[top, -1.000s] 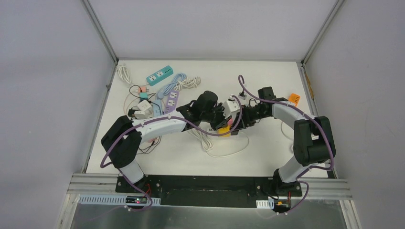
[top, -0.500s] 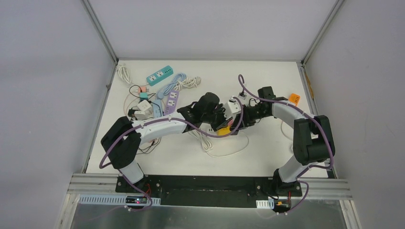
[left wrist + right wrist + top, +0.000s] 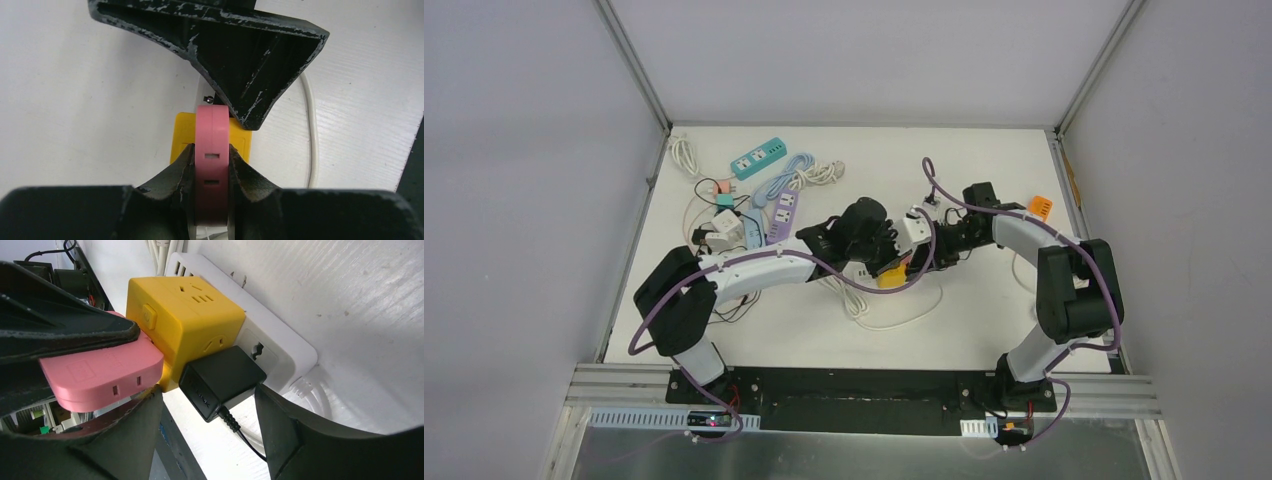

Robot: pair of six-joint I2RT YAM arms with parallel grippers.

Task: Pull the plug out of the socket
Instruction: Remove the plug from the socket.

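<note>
pink plug (image 3: pixel 212 150) stuck into yellow cube socket (image 3: pixel 190 315)

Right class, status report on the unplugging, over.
Left end effector shut on pink plug. Plug seated in yellow cube socket. Right end effector open, straddling black adapter.

Whole setup sits in a boxed-in booth. Plain matte grey panels all round: back wall (image 3: pixel 864 60), left wall (image 3: pixel 524 200) and right wall (image 3: pixel 1194 200). Bare aluminium posts (image 3: pixel 634 65) run up from the table's two far corners. The white table (image 3: pixel 984 325) looks a bit scuffed and streaky close up. There's an aluminium rail (image 3: pixel 619 385) along the near edge, then a slotted white cable duct (image 3: pixel 639 420) and a shiny metal sheet (image 3: pixel 824 455) below that. Lighting is soft and even, with only faint shadows.
</note>
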